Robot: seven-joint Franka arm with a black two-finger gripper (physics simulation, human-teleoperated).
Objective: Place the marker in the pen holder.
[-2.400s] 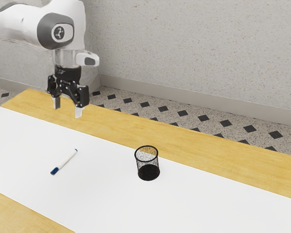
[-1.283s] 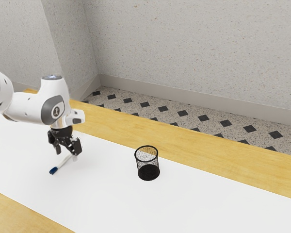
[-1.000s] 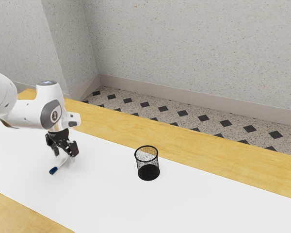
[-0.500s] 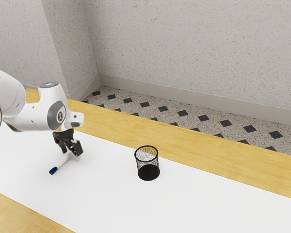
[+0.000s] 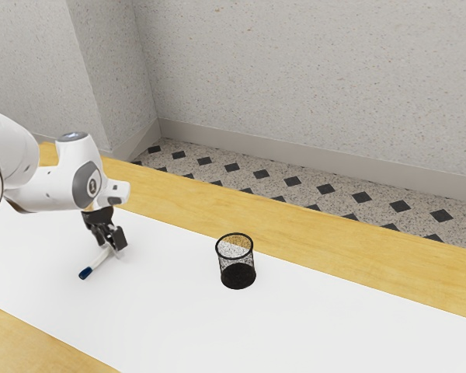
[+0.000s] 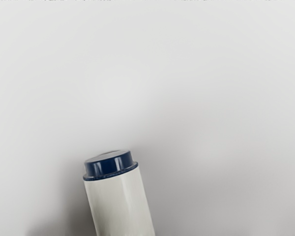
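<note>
My fingers [image 5: 113, 252] were down low over the white sheet [image 5: 171, 311] on the desk [image 5: 311, 221], around the plain end of the marker [image 5: 99, 265]. I could not tell whether they had gripped it or merely straddled it. Its thick blue end [image 5: 85, 273] stuck out from them, low at the sheet; the small blue plug [image 6: 110, 164] of its other end was close under my hand. The black mesh holder [image 5: 238, 270] stood upright, well apart from my fingers, toward the exterior view's right.

The grasp seemed the step in hand. A lift on a loose hold could have left the marker behind. Held so near one end, it might have swung under the weight of its long side, and, carried too low or slanted, caught the holder's rim [image 5: 234, 258] and tipped it.
</note>
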